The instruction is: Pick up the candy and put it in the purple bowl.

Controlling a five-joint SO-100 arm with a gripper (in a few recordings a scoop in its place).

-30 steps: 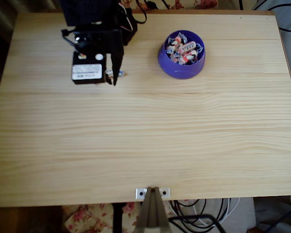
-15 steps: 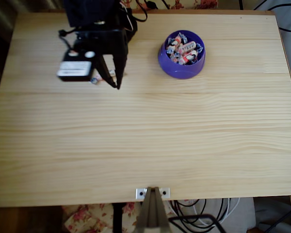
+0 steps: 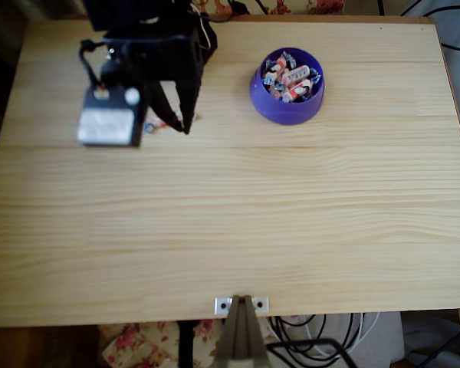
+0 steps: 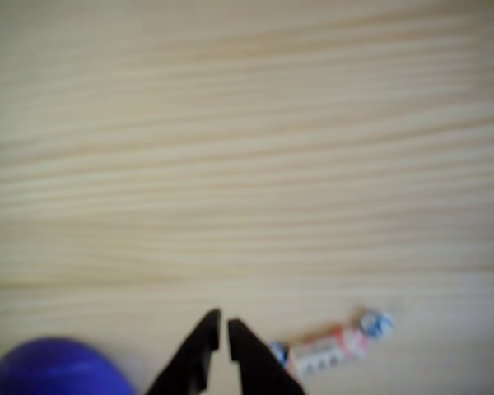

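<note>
My gripper [image 4: 223, 327] is showing at the bottom of the wrist view with its two black fingers [image 4: 249, 362] nearly pressed together, only a thin slit between the tips, and nothing is sitting between them. The candy [image 4: 325, 349] is lying flat on the wooden table [image 4: 247, 164] just to the right of my fingers in that view, its near twisted end touching or almost touching the side of the right finger, its far bluish end pointing away up and to the right. In the overhead view my gripper [image 3: 180, 123] is pointing down over the upper left part of the table [image 3: 230, 230], and the candy [image 3: 157, 126] is peeking out just beside my tips. Farther off, the purple bowl [image 3: 287, 103] is standing well apart to the right in the overhead view, holding a heap of similar wrapped sweets [image 3: 290, 79]. In the wrist view the purple bowl [image 4: 53, 366] is sitting blurred at the bottom left corner.
</note>
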